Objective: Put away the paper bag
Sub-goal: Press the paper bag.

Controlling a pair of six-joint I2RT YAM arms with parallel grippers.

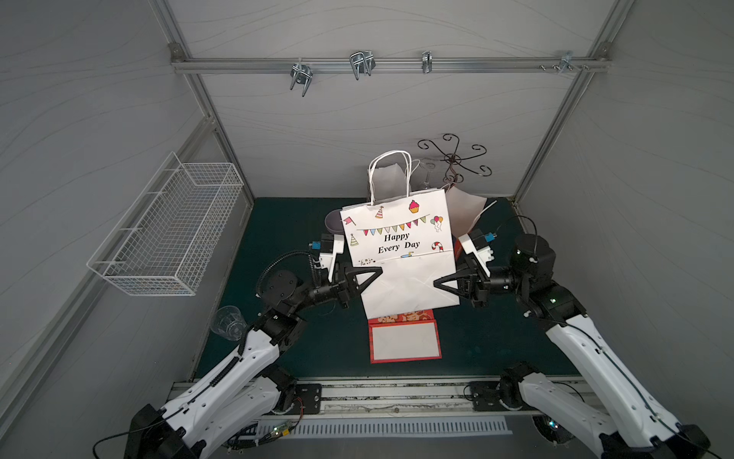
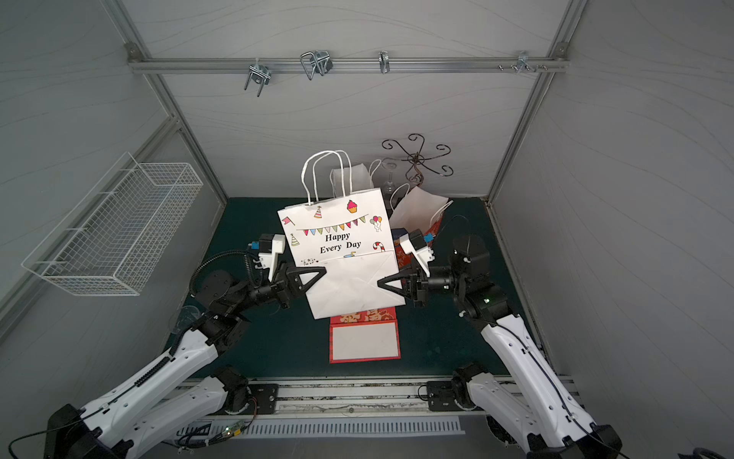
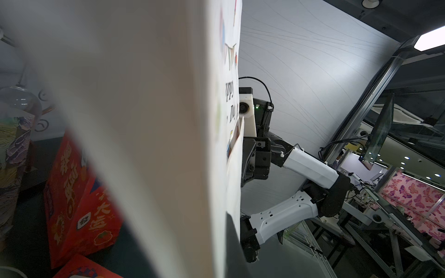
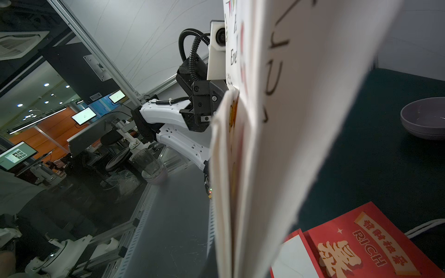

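Observation:
The paper bag point(image 1: 401, 246) point(image 2: 341, 246) is white, printed "Happy Every Day", and folded flat. It hangs above the dark green table with its white handles point(image 1: 389, 171) pointing towards the back wall. My left gripper point(image 1: 379, 272) point(image 2: 322, 272) is shut on its left edge. My right gripper point(image 1: 437, 283) point(image 2: 380, 283) is shut on its right edge. Each wrist view is largely filled by the bag's edge point(image 3: 144, 120) point(image 4: 289, 120), which hides most of the jaws. One dark left finger point(image 3: 231, 248) lies flat against the paper.
A red paper bag point(image 1: 405, 337) lies flat under the held one. More bags point(image 1: 464, 210), a black metal stand point(image 1: 452, 159) and a purple bowl point(image 1: 331, 222) stand behind. A wire basket point(image 1: 167, 230) hangs on the left wall, hooks point(image 1: 361, 63) on the back rail. A glass point(image 1: 228, 322) sits front left.

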